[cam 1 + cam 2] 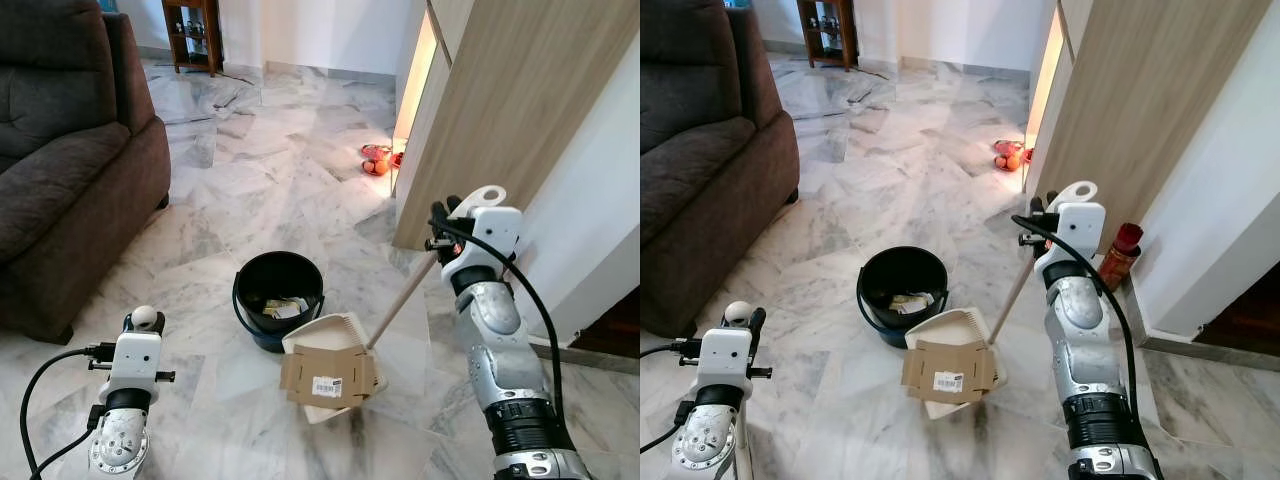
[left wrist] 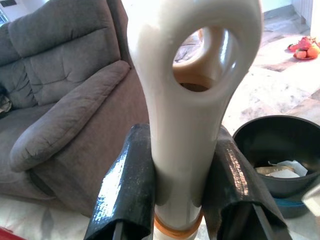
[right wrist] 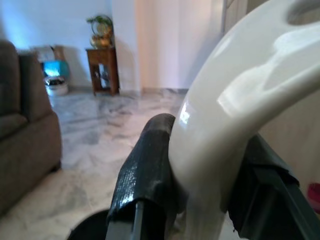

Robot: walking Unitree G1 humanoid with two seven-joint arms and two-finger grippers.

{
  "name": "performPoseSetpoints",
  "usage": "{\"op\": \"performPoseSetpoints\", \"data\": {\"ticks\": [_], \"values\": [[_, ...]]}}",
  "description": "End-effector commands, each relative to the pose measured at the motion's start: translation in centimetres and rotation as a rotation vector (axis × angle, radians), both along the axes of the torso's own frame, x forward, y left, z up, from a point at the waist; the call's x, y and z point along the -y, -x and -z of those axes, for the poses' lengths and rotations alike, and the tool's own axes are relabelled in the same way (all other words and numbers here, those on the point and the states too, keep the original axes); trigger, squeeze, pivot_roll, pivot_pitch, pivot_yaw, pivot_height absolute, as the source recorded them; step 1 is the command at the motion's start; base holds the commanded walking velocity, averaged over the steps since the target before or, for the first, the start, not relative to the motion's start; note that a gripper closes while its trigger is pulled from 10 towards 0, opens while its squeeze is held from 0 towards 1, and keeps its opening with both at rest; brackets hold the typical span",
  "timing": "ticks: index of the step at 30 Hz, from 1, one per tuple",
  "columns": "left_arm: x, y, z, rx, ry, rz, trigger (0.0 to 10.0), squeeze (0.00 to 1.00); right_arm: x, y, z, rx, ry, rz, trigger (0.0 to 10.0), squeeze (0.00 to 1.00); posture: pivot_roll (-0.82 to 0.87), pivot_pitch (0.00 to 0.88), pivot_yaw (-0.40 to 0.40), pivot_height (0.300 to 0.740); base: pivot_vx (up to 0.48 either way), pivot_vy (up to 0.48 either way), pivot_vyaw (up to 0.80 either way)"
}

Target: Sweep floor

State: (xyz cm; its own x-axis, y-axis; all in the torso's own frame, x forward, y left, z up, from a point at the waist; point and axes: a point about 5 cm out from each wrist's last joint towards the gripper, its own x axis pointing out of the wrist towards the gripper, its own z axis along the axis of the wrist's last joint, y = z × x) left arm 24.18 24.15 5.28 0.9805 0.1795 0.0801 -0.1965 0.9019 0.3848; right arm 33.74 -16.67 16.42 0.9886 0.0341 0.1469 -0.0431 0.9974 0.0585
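We saw the right gripper (image 3: 200, 185) clenched on the white looped top of the dustpan handle (image 1: 402, 296), its black fingers (image 3: 145, 175) pressed against both sides of the plastic. The wooden shaft of that handle slanted down from the gripper, in front of the wood-panelled wall (image 1: 500, 110), to the cream dustpan (image 1: 330, 345) held up off the marble floor (image 1: 270, 170). A flattened piece of cardboard (image 1: 328, 376) with a white label lay across the pan's open front. Just behind the pan, touching or nearly touching it, stood the black bucket (image 1: 278, 298), with scraps of paper lying at its bottom.

On our other side the left gripper (image 2: 180, 200) was closed around a second white handle with a looped end and an orange ring below it, the broom handle (image 2: 192, 100), held upright. We could not make out the broom's head.

The brown sofa (image 1: 60, 150) stood on the robot's left, well apart from the bucket. A small pile of red and orange things (image 1: 378, 158) lay on the floor by the lit gap at the wall's far edge. A red-capped bottle (image 1: 1118, 255) stood at the foot of the wall, beside the right arm. A dark wooden stand (image 1: 193, 32) stood at the far end of the room.
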Motion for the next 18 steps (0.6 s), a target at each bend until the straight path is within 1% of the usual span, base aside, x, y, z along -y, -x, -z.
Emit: {"op": "performPoseSetpoints", "data": {"ticks": [1,4,8,11,15,18], "values": [[0.0,-0.5,-0.6,0.031,-0.011,0.016,10.0,0.0,-0.5,-0.1,-3.0,0.11,-0.074,-0.028,10.0,0.0,0.09,0.0,-0.062,0.74,0.0,0.0,0.0],[0.0,-0.5,-0.7,0.032,-0.012,0.018,10.0,0.0,-0.8,-0.1,-4.2,0.133,-0.098,-0.037,10.0,0.0,0.09,0.0,-0.06,0.74,0.0,0.0,0.0],[-0.1,-0.4,-0.6,0.03,-0.012,0.015,10.0,0.0,-0.9,-0.1,-4.9,0.144,-0.099,-0.045,10.0,0.0,0.09,0.0,-0.059,0.74,0.0,0.0,0.0],[-0.1,-0.3,-0.6,0.027,-0.012,0.013,10.0,0.0,-0.7,-0.1,-5.4,0.154,-0.108,-0.032,10.0,0.0,0.09,0.0,-0.058,0.74,0.0,0.0,0.0],[-0.2,-0.3,-0.6,0.024,-0.012,0.006,10.0,0.0,-0.3,0.1,-6.9,0.207,-0.139,0.006,10.0,0.0,0.1,0.0,-0.056,0.74,0.0,0.0,0.0],[-0.3,-0.3,-0.6,0.023,-0.014,0.0,10.0,0.0,0.0,0.3,-8.3,0.282,-0.165,0.037,10.0,0.0,0.1,0.0,-0.055,0.74,0.0,0.0,0.0]]}}
